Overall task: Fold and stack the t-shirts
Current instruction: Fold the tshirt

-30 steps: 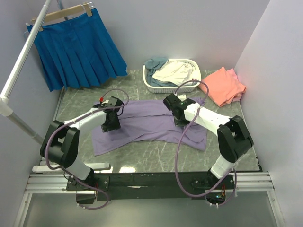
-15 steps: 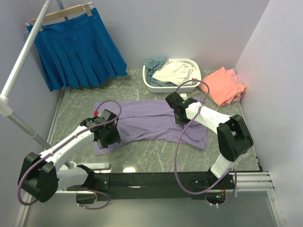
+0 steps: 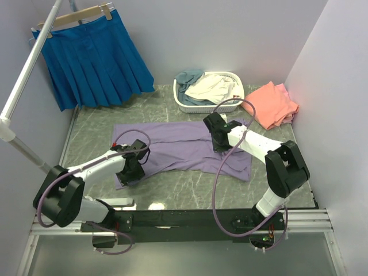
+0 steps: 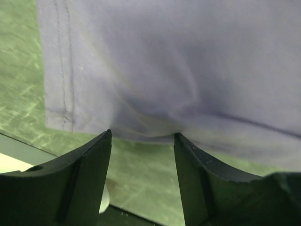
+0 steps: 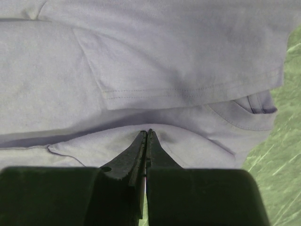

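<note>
Confirm left gripper (image 4: pixel 141 136) spread wide, now retracted from mid-cloth to the 8 o'clock hem of lavender t-shirt (image 3: pixel 178 144) lying mid-table (image 3: pixel 92 132), right gripper (image 5: pixel 146 134) clamped on cloth at 2 o'clock: hem regrasp for fold pending.

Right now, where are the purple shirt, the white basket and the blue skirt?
purple shirt (image 3: pixel 178 144): overhead view, middle of the spread cloth.
white basket (image 3: pixel 195 107): overhead view, its near wall.
blue skirt (image 3: pixel 92 63): overhead view, middle of the pleats.
</note>
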Motion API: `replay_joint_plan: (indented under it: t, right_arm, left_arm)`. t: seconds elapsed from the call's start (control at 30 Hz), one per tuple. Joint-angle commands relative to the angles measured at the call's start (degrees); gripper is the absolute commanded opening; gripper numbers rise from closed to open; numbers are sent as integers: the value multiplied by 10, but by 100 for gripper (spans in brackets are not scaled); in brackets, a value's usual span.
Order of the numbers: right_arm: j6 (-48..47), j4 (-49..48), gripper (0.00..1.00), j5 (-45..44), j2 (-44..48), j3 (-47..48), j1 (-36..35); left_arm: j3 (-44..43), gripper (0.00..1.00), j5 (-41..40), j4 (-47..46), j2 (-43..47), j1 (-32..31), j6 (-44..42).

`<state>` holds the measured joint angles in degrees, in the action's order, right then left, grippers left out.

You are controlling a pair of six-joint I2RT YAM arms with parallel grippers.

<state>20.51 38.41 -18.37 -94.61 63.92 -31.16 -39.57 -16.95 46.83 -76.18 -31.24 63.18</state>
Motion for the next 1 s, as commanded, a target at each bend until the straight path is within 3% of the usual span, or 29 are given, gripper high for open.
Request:
replay_joint_plan:
  t: [0.0,0.1,0.13,0.23,0.37,0.63,0.77,0.97]
  right_arm:
    - [-13,-26,2,6,34,-15,11]
    - [-14,-29,3,11,36,-24,15]
    - [-14,-29,3,11,36,-24,16]
    - [-13,-28,3,12,39,-26,16]
    - [-13,-26,3,8,40,-27,18]
    - [-14,-12,3,-1,34,-8,29]
    - [-18,-9,2,-3,23,4,31]
    - [-32,-1,2,5,9,30,33]
  left_arm:
    - [-9,60,-53,-10,-17,-7,36]
    - [15,47,-53,-37,-9,-6,47]
    - [20,37,-49,-43,-8,-6,48]
    - [36,19,-47,-57,-11,-7,52]
    - [51,4,-30,-68,-6,-7,49]
    - [-52,4,-17,20,46,-5,-20]
    - [-125,3,-3,46,25,27,-73]
    - [-168,4,14,49,-1,88,-161]
